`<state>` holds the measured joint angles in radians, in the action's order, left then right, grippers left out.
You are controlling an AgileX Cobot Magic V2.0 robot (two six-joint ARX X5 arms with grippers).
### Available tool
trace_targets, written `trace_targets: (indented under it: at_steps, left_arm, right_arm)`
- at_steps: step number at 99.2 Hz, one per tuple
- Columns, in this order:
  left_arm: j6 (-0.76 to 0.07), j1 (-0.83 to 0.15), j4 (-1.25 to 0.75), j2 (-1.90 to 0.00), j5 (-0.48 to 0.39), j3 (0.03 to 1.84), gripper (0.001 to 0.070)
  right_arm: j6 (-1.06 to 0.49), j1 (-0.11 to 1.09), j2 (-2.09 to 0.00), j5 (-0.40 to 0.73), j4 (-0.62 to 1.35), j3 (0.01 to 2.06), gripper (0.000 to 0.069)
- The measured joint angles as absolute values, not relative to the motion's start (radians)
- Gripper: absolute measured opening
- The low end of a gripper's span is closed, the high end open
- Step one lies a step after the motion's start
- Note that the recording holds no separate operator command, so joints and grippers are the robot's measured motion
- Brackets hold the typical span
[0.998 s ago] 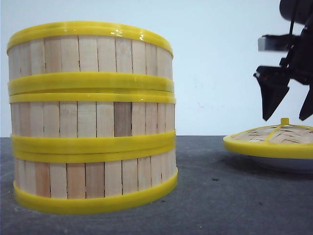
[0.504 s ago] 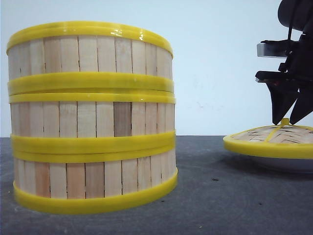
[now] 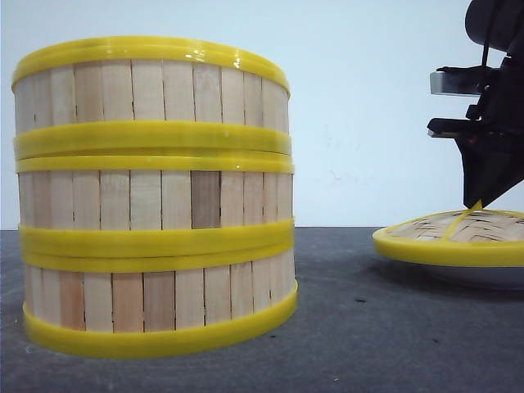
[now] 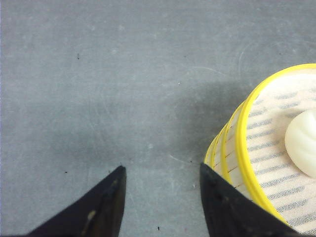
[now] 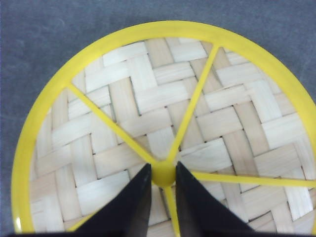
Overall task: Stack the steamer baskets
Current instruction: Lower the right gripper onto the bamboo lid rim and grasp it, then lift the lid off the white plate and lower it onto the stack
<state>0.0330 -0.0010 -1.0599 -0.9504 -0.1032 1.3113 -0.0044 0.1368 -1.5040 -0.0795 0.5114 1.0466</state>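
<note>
While the 3 steamer baskets [image 3: 154, 196] already stand stacked at 9 o'clock in the front view, the right end effector [image 3: 477, 203] sits at 3 o'clock, directly above the lid [image 3: 450, 237] on a white plate [image 3: 475, 277]. Stack axis vertical, rims level; lid dome up, its axis also vertical. Surface [image 3: 352, 327] dark grey between them, stack and lid well apart.

Left wrist view: left end effector [image 4: 160, 190] spread open, holding nothing, hanging over bare surface. Top basket rim [image 4: 247, 148] just beside 1 finger, toward 3 o'clock; a white bun [image 4: 303, 143] lies inside.

Right wrist view: right end effector [image 5: 163, 180] nearly closed, fingers either side of the knob [image 5: 163, 174], apparently pinching it. Judgement: stacking looks complete; the right arm is nearer the lid, so a straight lift then travel toward 9 o'clock would cap the stack.
</note>
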Motion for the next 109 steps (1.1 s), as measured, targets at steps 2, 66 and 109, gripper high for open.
trace_targets:
  at_steps: [2,66,109]
  left_arm:
    - [0.033,-0.001,-1.059,-0.950,-0.103,1.308,0.0280]
    - [0.033,-0.001,-0.974,-0.871,-0.103,1.046,0.0280]
    - [0.033,-0.001,-0.959,-0.871,-0.103,1.046,0.0280]
  right_arm:
    - [-0.004,0.137,-1.501,-0.080,0.520,1.049,0.0066]
    - [-0.027,0.266,-1.417,-0.168,0.837,1.493,0.0064]
    - [-0.027,0.561,-1.418,-0.184,0.901,1.661,0.0064]
